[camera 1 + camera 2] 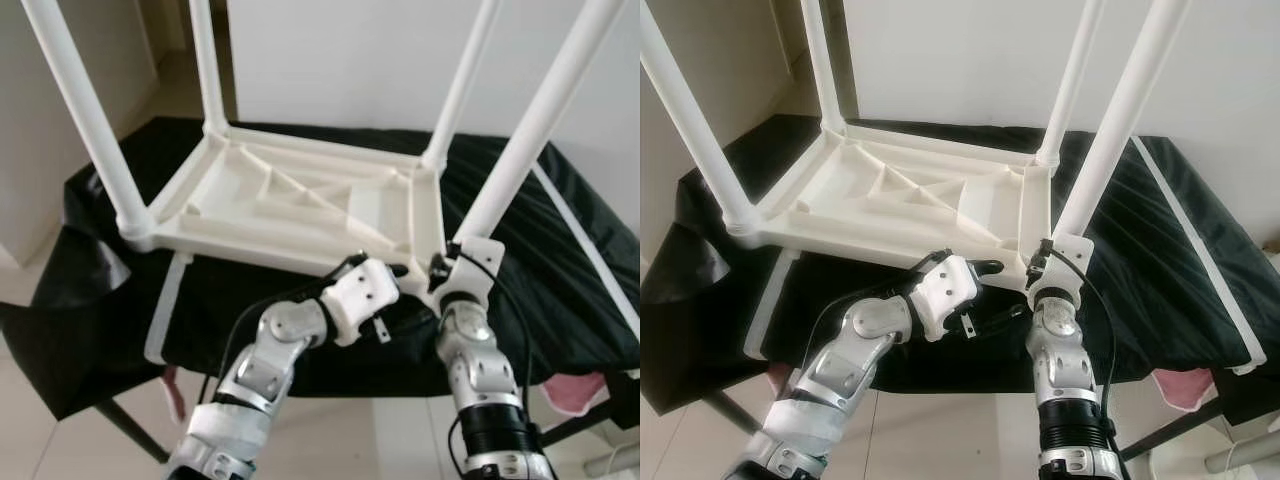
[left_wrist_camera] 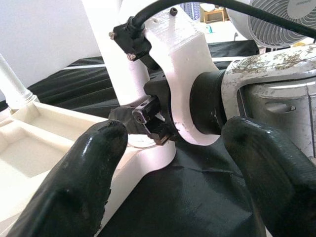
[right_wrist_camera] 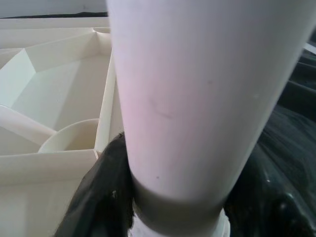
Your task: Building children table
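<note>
The white plastic table top (image 1: pixel 300 200) lies upside down on a black cloth, with its white legs standing up from the corners. My right gripper (image 3: pixel 177 207) is shut on the near right leg (image 1: pixel 530 140) just above its socket, with black fingers (image 3: pixel 96 197) pressed on both sides of the tube. My left gripper (image 1: pixel 385 285) hovers at the near edge of the table top, close beside the right wrist. It is open, and its fingertips (image 2: pixel 84 182) stand wide apart with nothing between them.
The black cloth (image 1: pixel 560 300) covers a low support and hangs over its edges. A long white strip (image 1: pixel 590 250) lies on the right of the cloth, and another (image 1: pixel 165 310) hangs at the left. Something pink (image 1: pixel 575 390) sits low at the right. A fan (image 2: pixel 281 19) stands behind.
</note>
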